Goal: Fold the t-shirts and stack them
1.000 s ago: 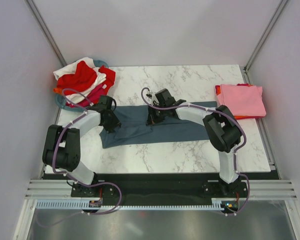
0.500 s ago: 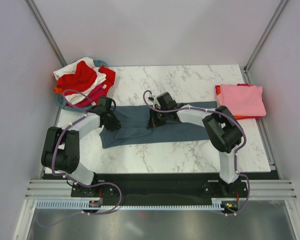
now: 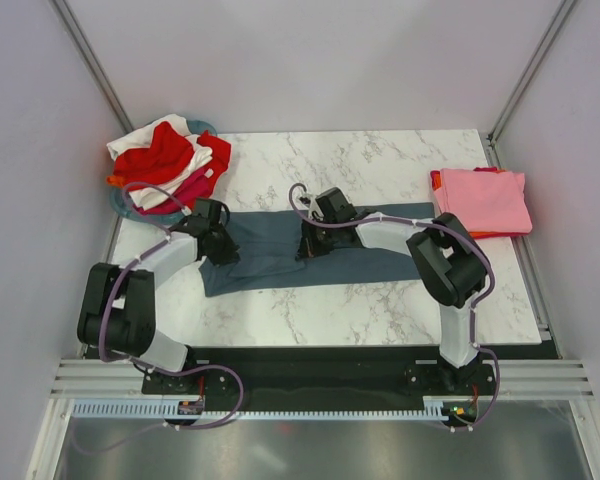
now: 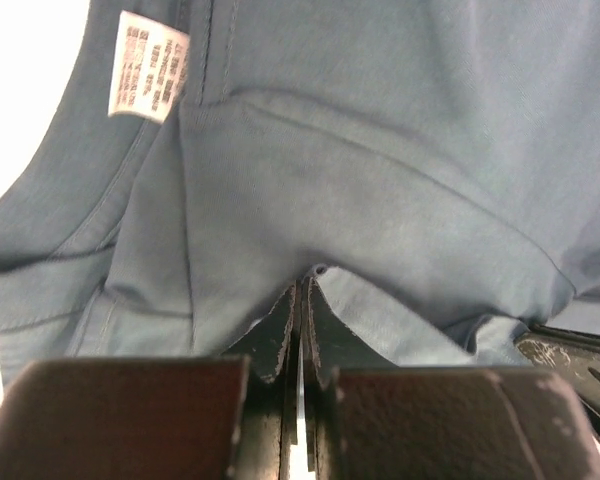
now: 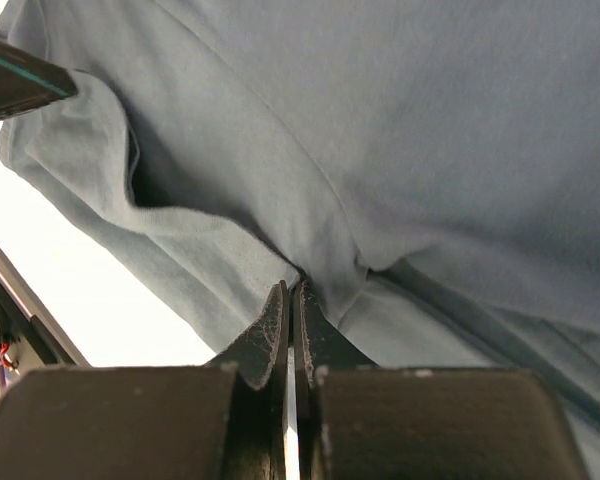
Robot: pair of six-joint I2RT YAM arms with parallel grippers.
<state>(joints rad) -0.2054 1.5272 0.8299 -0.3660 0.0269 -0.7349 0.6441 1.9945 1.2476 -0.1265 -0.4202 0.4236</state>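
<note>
A slate blue-grey t-shirt (image 3: 280, 258) lies spread across the middle of the marble table. My left gripper (image 3: 220, 250) is shut on a pinch of its fabric at the shirt's left end; the left wrist view shows the cloth (image 4: 380, 180) bunched at the closed tips and a white label (image 4: 145, 65). My right gripper (image 3: 310, 245) is shut on a fold near the shirt's upper middle; the right wrist view shows the fabric (image 5: 400, 130) gathered at the tips. A folded pink shirt (image 3: 485, 200) lies on an orange-red one at the right. Red, white and magenta shirts (image 3: 165, 160) are heaped at the back left.
A round teal basket (image 3: 120, 200) sits under the heap of shirts at the back left corner. The table's white marble top (image 3: 380, 160) ends at metal rails at the near edge. Grey walls close in left, right and behind.
The right gripper has moved slightly toward the near side with the blue-grey shirt's fabric in it, and the left gripper has closed on the fabric. The left arm's elbow has swung out leftward. The shirt's upper edge has stayed where it was.
</note>
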